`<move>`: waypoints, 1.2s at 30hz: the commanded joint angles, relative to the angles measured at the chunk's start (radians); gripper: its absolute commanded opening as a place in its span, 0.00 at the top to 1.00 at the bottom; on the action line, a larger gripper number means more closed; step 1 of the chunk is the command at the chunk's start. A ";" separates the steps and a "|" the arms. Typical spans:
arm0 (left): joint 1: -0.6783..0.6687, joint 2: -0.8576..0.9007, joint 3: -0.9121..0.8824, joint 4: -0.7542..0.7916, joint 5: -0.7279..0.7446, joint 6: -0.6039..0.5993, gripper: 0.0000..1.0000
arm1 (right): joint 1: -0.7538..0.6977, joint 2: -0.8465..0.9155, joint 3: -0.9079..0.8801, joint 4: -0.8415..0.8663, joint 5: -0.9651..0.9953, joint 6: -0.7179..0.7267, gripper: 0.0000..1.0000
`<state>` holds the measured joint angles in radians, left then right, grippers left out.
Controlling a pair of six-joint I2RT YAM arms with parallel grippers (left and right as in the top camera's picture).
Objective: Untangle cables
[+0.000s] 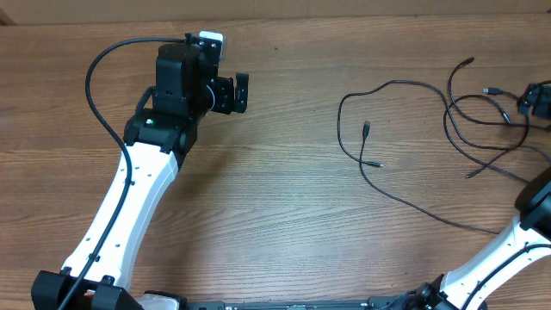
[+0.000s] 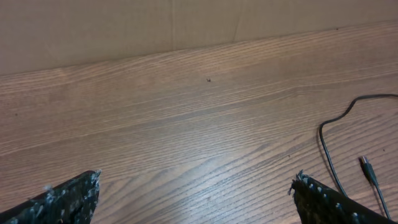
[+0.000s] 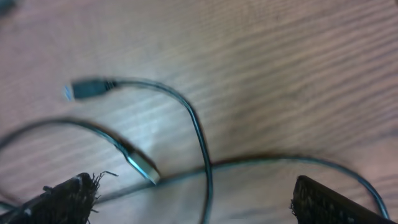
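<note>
A: Which step is in hand, in your opinion?

B: I think it is the beginning of the separation. The cables [image 1: 396, 83] lie on the right half of the table [image 1: 275, 198], as thin black loops which cross each other in several places. They are spread out, but not yet apart.

A: And the tools?

B: Both are released, with the jaws wide and nothing between them. The right gripper [image 3: 199, 202] hangs just above the cables. In its own view two cords cross directly under the jaws, and a silvery-tipped plug [image 3: 143, 167] lies beside that crossing. The left gripper [image 1: 234, 93] is over bare wood, well apart from the loops. Its wrist view catches only one cord and a small plug end [image 2: 368, 169] at the right edge.

A: So what does the next move call for?

B: In my judgement, the right gripper must come down and close on one single cord near the crossing, not on two together. The cords are thin and lie flat, so the fingers need to reach almost to the wood. Then the cord can be drawn sideways, away from the others. The left arm could help only if it travels to the right.

A: And the surroundings?

B: It is a brown wood-grain top with some light reflection. Behind its far edge stands a plain beige panel [image 2: 124, 31]. More of the room I cannot see.
</note>
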<state>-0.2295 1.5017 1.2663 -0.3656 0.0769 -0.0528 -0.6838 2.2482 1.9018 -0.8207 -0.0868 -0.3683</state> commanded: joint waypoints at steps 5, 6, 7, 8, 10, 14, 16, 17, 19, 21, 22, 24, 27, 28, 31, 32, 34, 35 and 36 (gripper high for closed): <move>-0.006 0.002 0.003 0.008 -0.010 0.004 0.00 | -0.008 -0.021 0.016 -0.027 0.120 -0.057 0.00; -0.006 0.002 0.003 0.008 -0.010 0.004 0.00 | -0.008 -0.018 0.016 -0.035 0.119 -0.057 0.00; -0.006 0.002 0.003 0.007 -0.010 0.004 0.00 | -0.008 -0.012 0.016 -0.048 0.119 -0.058 0.00; -0.006 0.002 0.003 0.008 -0.010 0.004 0.00 | -0.008 -0.003 0.016 -0.062 0.113 -0.061 0.00; -0.006 0.002 0.003 0.008 -0.010 0.004 0.00 | -0.008 0.020 0.016 -0.079 0.104 -0.061 0.00; -0.005 0.002 0.003 0.008 -0.023 0.004 0.00 | -0.008 0.069 0.016 -0.078 0.080 -0.061 0.00; -0.005 0.002 0.003 0.008 -0.034 0.004 0.00 | -0.008 0.085 0.015 -0.066 0.048 -0.061 0.00; -0.005 0.002 0.003 0.008 -0.034 0.004 0.00 | -0.007 0.091 0.015 -0.059 0.033 -0.064 0.00; -0.005 0.002 0.003 0.008 -0.034 0.004 0.00 | -0.007 0.108 0.015 -0.040 0.010 -0.068 0.00; -0.006 0.002 0.003 0.008 -0.034 0.004 0.01 | -0.007 0.132 0.015 -0.013 0.009 -0.068 0.00; -0.006 0.002 0.003 0.008 -0.034 0.004 0.00 | -0.007 0.140 0.015 0.002 0.005 -0.068 0.00; -0.006 0.002 0.003 0.008 -0.034 0.004 0.00 | -0.006 0.153 0.015 0.031 0.003 -0.068 0.00; -0.006 0.002 0.003 0.011 -0.034 0.004 0.00 | -0.005 0.157 0.015 0.074 0.002 -0.066 0.00; -0.006 0.002 0.003 0.012 -0.034 0.003 0.00 | -0.005 0.157 0.015 0.082 0.003 -0.058 0.00; -0.006 0.002 0.003 0.013 -0.034 -0.014 0.01 | -0.004 0.157 0.017 0.074 0.002 -0.048 0.00; -0.006 0.002 0.003 0.013 -0.034 -0.016 0.00 | -0.002 0.157 0.017 0.069 0.003 -0.048 0.01; -0.006 0.002 0.003 0.013 -0.034 -0.019 0.00 | 0.004 0.157 0.017 0.050 0.003 -0.048 0.02; -0.006 0.002 0.003 0.013 -0.034 -0.019 0.00 | 0.008 0.156 0.018 0.047 0.003 -0.048 0.03; -0.006 0.002 0.003 0.013 -0.034 -0.022 0.00 | 0.013 0.155 0.018 0.045 0.003 -0.048 0.03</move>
<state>-0.2295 1.5017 1.2663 -0.3584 0.0547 -0.0540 -0.6865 2.3798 1.9022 -0.7692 -0.0814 -0.4191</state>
